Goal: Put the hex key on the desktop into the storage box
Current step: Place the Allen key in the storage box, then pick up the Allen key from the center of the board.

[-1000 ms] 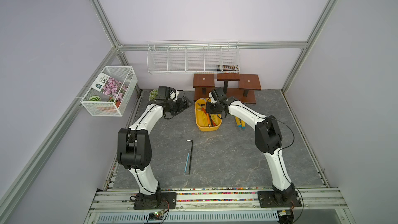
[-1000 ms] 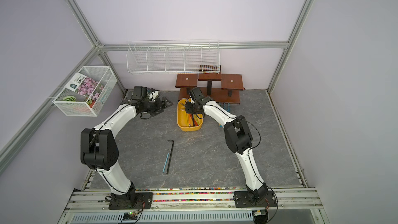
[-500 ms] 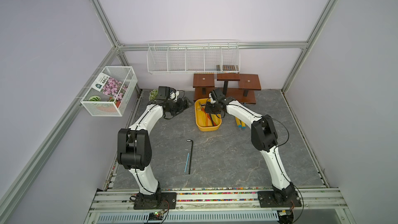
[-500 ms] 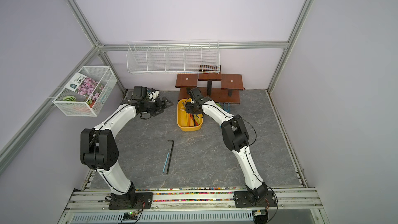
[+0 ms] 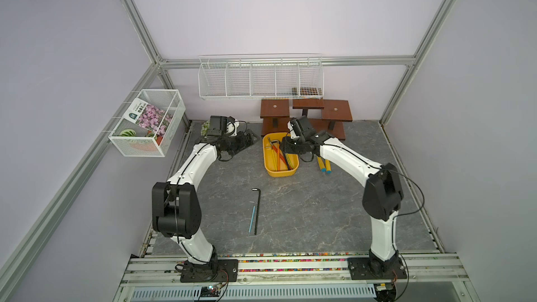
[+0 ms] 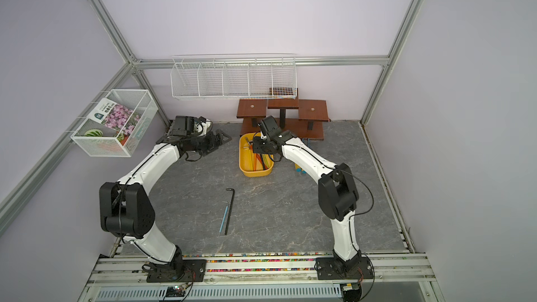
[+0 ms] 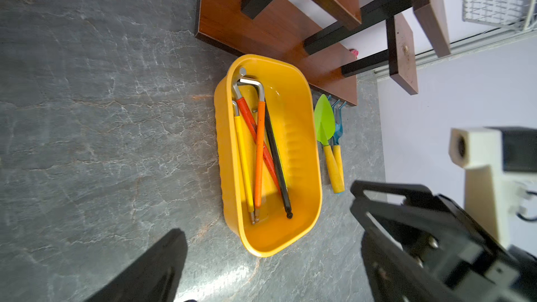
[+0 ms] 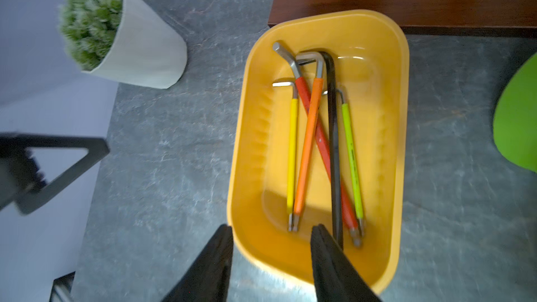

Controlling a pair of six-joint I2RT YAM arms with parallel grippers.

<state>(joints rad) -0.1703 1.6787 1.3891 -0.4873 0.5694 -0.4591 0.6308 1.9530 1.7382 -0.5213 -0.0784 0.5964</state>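
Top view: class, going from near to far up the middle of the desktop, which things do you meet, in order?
In a top view: black hex key → storage box → wooden stand → wire rack.

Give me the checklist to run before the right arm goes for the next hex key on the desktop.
1. Empty right tool: ok, jaws apart over the storage box, nothing between them.
2. Settled boxed hex keys: ok, five lie inside the box.
3. Task finished: not ok, a black hex key and a thin blue hex key lie on the desktop.
4. Those two far enough apart for a single grasp: cannot tell, they lie side by side, very close.
5. Idle left tool out of the way: ok, open, empty, beside the box, far from both keys.
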